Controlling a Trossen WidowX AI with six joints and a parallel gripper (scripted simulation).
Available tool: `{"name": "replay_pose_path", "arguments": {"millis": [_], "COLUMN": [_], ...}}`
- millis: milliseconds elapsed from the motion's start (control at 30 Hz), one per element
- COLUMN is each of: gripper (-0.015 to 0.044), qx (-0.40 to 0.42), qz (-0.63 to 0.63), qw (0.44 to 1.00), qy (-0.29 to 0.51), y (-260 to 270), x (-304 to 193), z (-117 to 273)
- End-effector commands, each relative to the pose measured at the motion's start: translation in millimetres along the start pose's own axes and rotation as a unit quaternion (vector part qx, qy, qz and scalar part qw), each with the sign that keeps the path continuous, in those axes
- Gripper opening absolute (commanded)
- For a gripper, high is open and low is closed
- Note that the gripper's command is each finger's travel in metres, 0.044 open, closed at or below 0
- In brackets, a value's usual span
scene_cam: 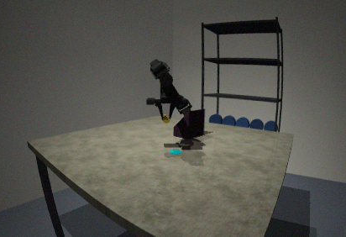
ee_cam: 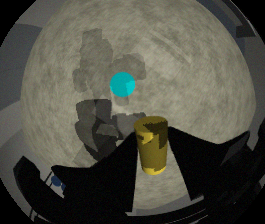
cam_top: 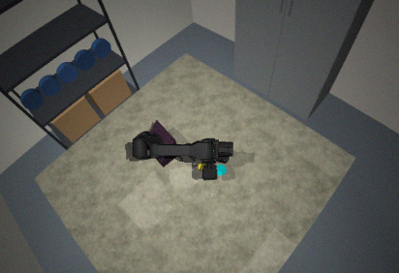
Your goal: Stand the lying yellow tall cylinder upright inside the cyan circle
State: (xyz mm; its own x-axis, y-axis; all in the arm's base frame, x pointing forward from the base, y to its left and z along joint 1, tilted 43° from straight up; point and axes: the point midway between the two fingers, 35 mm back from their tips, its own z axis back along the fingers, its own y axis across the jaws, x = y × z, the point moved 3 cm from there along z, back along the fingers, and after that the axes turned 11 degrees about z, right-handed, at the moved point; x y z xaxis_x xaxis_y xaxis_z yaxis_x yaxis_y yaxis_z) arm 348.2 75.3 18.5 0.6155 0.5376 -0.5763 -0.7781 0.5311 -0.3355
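The yellow tall cylinder [cam_top: 200, 166] [scene_cam: 165, 118] [ee_cam: 153, 152] is held between the fingers of my gripper [scene_cam: 166, 118] [ee_cam: 151, 133], which is shut on it. It is raised above the table. One round end faces the exterior view, so it looks about level, not upright. The arm hides much of it in the top view. The cyan circle [cam_top: 221, 169] [scene_cam: 175, 152] [ee_cam: 122, 84] lies flat on the table with nothing on it. In the top view the cylinder is a little left of the circle; in the wrist view the circle is up and left of it.
A dark purple block [cam_top: 159, 129] [scene_cam: 196, 124] stands on the table [cam_top: 272, 194] [scene_cam: 110, 168] by the arm, which passes over it in the top view. Shadows of the arm fall around the circle. A shelf rack [scene_cam: 242, 61] with blue round things and a grey cabinet [cam_top: 282, 48] stand beyond the table.
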Motion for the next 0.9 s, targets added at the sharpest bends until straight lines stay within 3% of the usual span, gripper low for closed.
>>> {"name": "replay_pose_path", "arguments": {"millis": [0, 467, 867], "gripper": [0.0105, 0.0105, 0.0105], "qx": [0.001, 0.0, 0.014], "qz": [0.047, 0.194, 0.198], "qw": [0.999, 0.981, 0.98], "qy": [0.0, 0.003, -0.013], "y": [6.7, 30.5, 31.9], "x": [13.7, 52.2, 53.9], "z": [-0.5, -5.7, -10.5]}}
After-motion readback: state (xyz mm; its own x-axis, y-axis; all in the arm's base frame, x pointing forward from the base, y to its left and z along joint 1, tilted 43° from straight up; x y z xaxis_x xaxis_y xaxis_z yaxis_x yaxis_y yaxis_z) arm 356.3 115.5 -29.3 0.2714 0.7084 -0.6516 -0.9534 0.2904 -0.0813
